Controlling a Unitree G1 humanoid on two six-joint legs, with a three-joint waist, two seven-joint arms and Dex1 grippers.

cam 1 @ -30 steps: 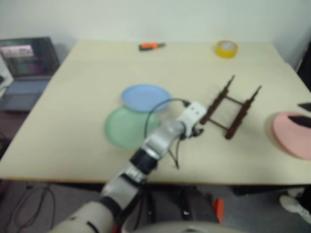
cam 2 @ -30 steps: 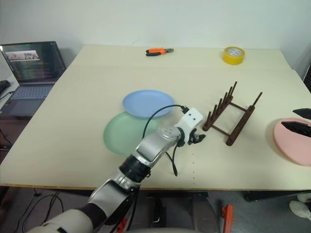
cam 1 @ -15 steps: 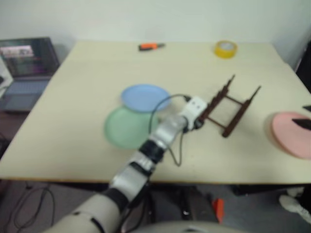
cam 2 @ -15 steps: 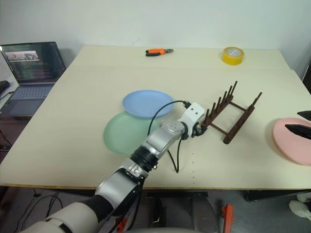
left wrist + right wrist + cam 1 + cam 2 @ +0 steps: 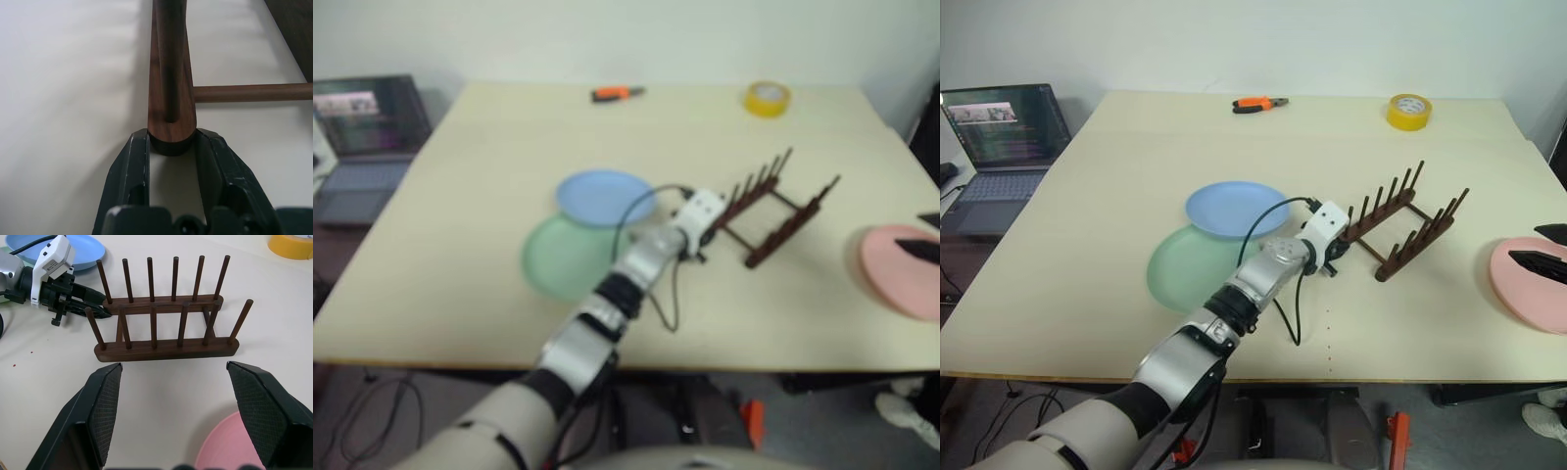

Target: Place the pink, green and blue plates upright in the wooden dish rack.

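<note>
- Progress: none of the three plates stands in the wooden dish rack (image 5: 1402,233); every slot between its pegs is free. All three placements are left to do.
- Rack position: upright on the table (image 5: 1097,196), right of centre, between the stacked plates and the pink one.
- Blue plate (image 5: 1234,209): flat on the table, left of the rack; its near edge overlaps the green plate (image 5: 1190,269), which also lies flat.
- Pink plate (image 5: 1528,284): flat near the table's right edge, well apart from the rack, partly behind the right gripper's dark fingers.
- Left gripper (image 5: 171,147): at the rack's near-left end. In the wrist view its two black fingers sit on either side of the rounded end of one rail, touching it, so the jaws are clamped on the rack.
- Right gripper (image 5: 173,401): jaws wide apart and holding nothing; it hangs above the table on the rack's right side, over the pink plate's edge.
- Judgement: the step in hand looks like repositioning or steadying the rack before any plate is picked; loading has not begun.
- Other items: orange-handled pliers (image 5: 1259,103) and a yellow tape roll (image 5: 1409,111) at the far edge, and a laptop (image 5: 1009,132) off the left side, play no part.
</note>
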